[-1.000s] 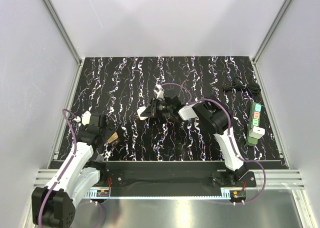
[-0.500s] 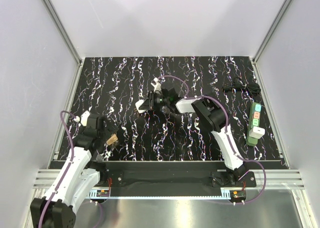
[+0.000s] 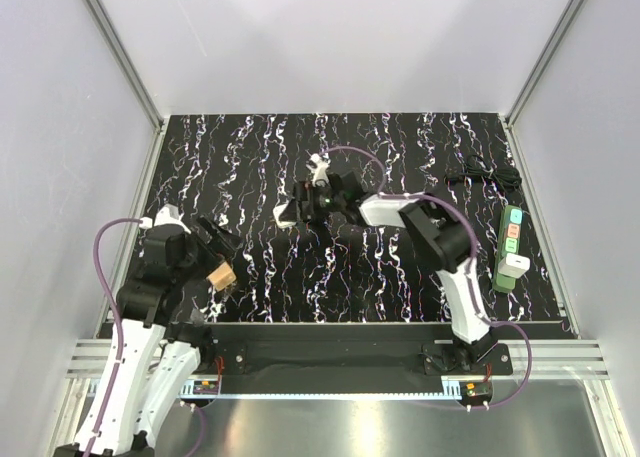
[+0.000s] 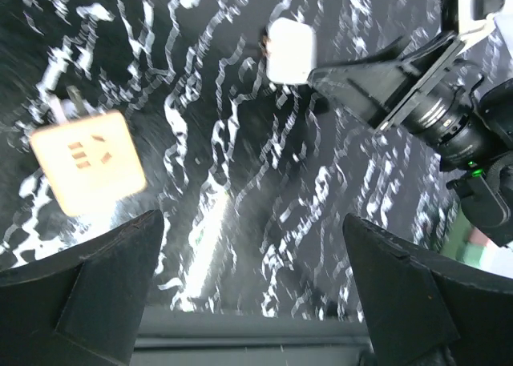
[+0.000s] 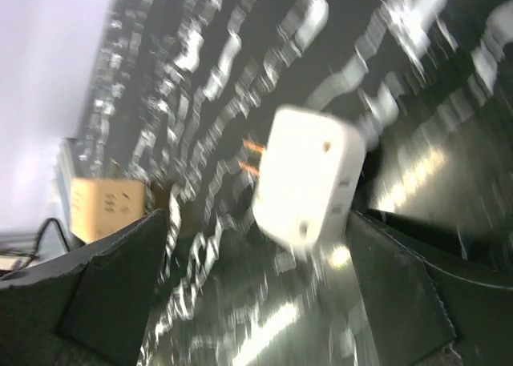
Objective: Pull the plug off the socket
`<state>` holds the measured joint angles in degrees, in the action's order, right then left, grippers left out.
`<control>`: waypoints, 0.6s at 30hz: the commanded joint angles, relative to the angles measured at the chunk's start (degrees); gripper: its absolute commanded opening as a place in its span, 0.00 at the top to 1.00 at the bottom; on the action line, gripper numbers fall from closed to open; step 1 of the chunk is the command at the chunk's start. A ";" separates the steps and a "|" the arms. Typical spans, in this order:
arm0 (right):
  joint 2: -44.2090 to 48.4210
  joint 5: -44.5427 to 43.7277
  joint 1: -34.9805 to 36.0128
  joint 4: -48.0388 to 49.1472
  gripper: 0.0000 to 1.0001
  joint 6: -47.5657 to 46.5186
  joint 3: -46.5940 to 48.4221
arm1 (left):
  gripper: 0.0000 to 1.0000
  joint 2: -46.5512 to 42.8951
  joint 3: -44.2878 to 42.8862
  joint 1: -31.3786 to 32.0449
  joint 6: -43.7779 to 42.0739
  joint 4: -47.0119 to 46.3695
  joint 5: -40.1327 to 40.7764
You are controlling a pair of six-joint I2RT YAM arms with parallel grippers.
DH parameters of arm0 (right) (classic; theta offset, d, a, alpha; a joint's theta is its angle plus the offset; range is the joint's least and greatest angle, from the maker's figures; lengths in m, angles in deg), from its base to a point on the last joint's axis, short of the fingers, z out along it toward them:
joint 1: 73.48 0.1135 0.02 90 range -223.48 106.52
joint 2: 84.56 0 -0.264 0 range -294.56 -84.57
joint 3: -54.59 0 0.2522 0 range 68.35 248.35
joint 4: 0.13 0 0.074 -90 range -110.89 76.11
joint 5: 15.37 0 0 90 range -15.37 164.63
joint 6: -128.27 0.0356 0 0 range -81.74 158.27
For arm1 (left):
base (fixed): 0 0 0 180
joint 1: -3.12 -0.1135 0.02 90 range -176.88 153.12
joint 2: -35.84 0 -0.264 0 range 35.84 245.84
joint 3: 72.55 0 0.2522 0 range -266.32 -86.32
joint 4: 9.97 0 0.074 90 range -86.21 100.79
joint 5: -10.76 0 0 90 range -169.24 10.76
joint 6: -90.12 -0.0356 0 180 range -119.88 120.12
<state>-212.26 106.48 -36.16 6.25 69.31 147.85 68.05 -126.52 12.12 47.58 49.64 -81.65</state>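
With both pincers spread and gripping nothing, raise the right gripper (image 5: 258, 215) straight off the white plug (image 3: 286, 215) (prongs bare, well apart from the tan socket (image 3: 222, 275) beside the left gripper (image 4: 250, 222)) without nudging it.

Counter (image 3: 250, 157): black, white wiggly streaks, bits of purple.
Plug (image 5: 309, 178) between right end effector (image 5: 258, 218) fingers: white, orange prongs.
Block (image 4: 86, 162) ahead of left end effector (image 4: 252, 220), toward its left finger: light tan, dark slots.
Both end effectors: black fingers.
Socket (image 3: 511, 249), well apart from right end effector: dark green, red and light green patches, white piece.
Cable (image 3: 100, 245): purple.
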 commanded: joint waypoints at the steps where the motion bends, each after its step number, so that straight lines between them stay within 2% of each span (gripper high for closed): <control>1: 9.90 -10.20 -0.32 -7.74 0.00 -4.42 -7.86 | 0.01 -1.88 -0.40 -0.21 -0.45 2.06 -6.46; 3: 15.95 -10.50 -0.23 -8.10 0.00 -5.47 -12.07 | 0.02 -2.85 1.34 -0.12 0.43 2.06 -6.90; 7: 23.27 -12.43 -0.23 -15.12 0.00 -5.83 -15.95 | 0.03 -6.01 5.92 1.72 5.87 -2.76 -9.89; 10: 28.63 -13.31 -0.32 -17.06 0.00 -3.20 -20.95 | 0.03 -7.60 8.47 6.90 9.39 -6.10 -9.10; 13: 33.82 -15.49 -0.58 -21.43 0.00 -0.91 -26.05 | 0.04 -5.50 8.74 14.89 11.68 -8.48 -5.07; 14: 34.96 -15.51 -0.58 -21.63 0.00 -0.81 -27.55 | 0.05 -3.23 8.39 19.18 12.12 -9.01 -3.75; 18: 41.90 -16.56 -2.16 -21.81 0.00 -0.46 -34.49 | 0.05 3.90 4.63 29.57 13.44 -12.79 5.46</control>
<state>-174.82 92.93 -37.03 -12.94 67.85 116.62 67.37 -118.06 35.81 58.57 43.71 -83.90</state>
